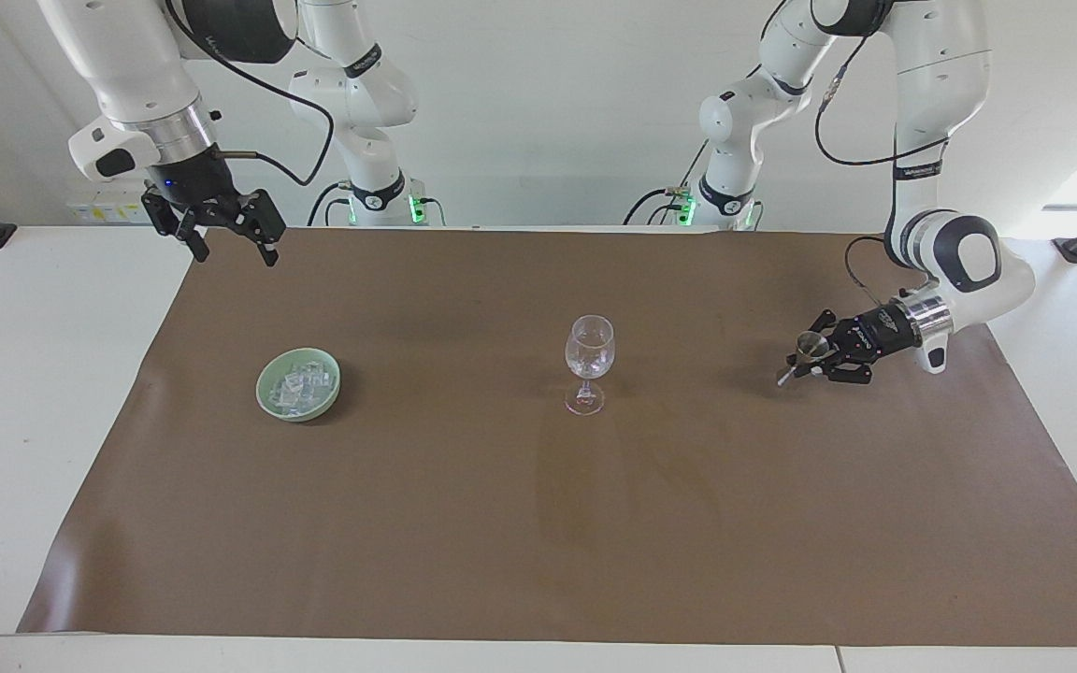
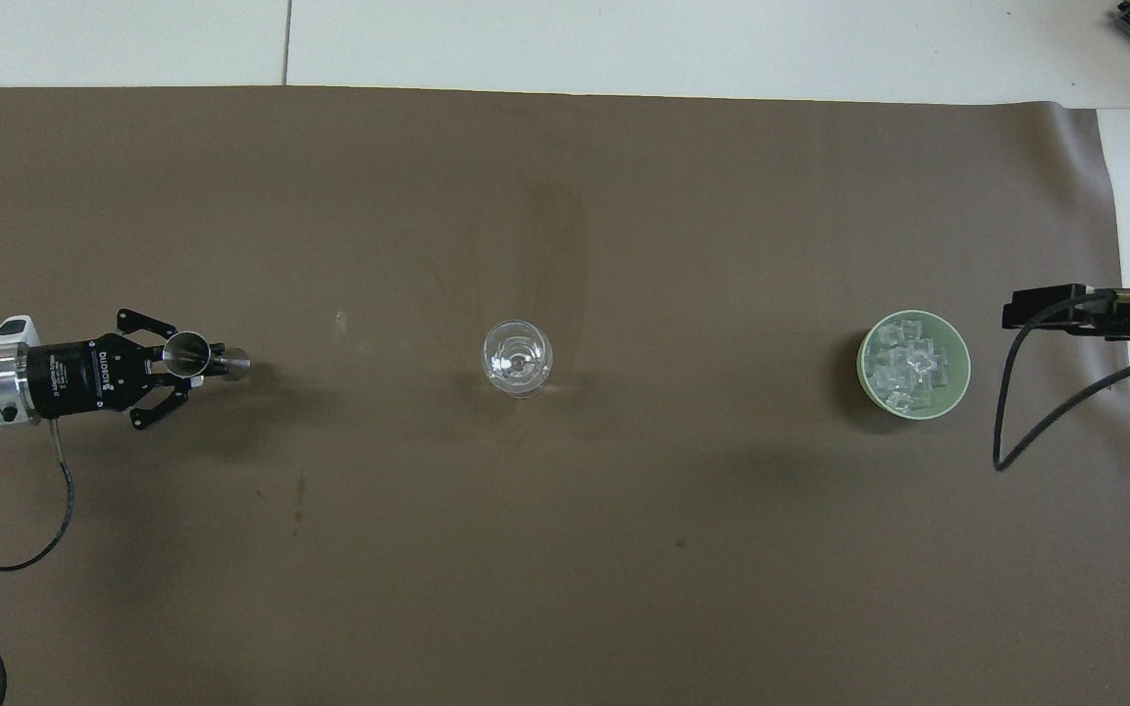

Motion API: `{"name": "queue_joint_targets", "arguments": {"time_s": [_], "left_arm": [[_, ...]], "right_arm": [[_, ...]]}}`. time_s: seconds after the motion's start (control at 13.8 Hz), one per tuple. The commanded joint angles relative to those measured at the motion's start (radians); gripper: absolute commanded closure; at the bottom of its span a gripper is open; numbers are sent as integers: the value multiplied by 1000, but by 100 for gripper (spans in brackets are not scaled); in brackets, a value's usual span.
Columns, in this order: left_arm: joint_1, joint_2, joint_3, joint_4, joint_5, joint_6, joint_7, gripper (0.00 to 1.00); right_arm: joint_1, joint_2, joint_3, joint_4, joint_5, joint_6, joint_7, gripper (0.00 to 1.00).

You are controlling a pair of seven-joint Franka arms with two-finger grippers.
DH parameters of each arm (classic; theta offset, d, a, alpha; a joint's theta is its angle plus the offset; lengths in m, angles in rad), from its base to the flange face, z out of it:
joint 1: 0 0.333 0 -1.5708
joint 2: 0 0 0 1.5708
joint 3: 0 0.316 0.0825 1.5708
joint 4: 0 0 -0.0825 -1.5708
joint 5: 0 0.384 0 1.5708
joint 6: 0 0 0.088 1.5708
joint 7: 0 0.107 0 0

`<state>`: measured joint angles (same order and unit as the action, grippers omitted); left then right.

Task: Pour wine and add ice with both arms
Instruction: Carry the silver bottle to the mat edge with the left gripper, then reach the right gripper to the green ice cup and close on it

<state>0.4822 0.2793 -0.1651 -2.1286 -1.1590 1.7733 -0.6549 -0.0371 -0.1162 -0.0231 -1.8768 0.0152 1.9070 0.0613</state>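
So, facing view first: my left gripper [image 1: 811, 360] is clamped tight around the waist of a small steel double-cone jigger [image 1: 805, 353], low over the brown paper mat [image 1: 538, 523] toward the left arm's end of the table. The jigger leans, its small end out ahead of the fingertips and down at the mat, though I can't tell if it touches. The clear stemmed wine glass [image 1: 588, 363] stands well apart from those fingers, out ahead of them at mid-table. My right gripper [image 1: 228, 229] is coming down from up high with its fingers spread wide and nothing between them; the pale green bowl [image 1: 298, 383] with the clear ice cubes [image 1: 300, 383] sits on the mat well below and forward of its fingertips.

Overhead view: the left gripper [image 2: 194, 365] pinches the jigger [image 2: 187, 351] with the glass [image 2: 517, 359] straight ahead of the tips. The bowl [image 2: 957, 378] and ice [image 2: 906, 365] are at the right arm's end, just ahead of the right gripper's black body.

My read is I'm setting the jigger down. Best done by getting it square on its base, easing off slowly, and backing straight out so it doesn't tip.
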Motion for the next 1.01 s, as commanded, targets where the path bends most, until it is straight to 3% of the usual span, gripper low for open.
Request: {"name": "queue_joint_targets", "arguments": {"time_s": [0.0, 0.51, 0.94], "left_arm": [[35, 43, -11, 36, -4, -61, 81, 100], [41, 90, -11, 74, 4, -89, 57, 100], [55, 136, -11, 145, 117, -114, -38, 100]], "right_arm": [[-15, -86, 8, -188, 6, 157, -11, 0], [-27, 35, 8, -213, 5, 250, -26, 0], [-40, 134, 6, -271, -56, 401, -58, 0]]}}
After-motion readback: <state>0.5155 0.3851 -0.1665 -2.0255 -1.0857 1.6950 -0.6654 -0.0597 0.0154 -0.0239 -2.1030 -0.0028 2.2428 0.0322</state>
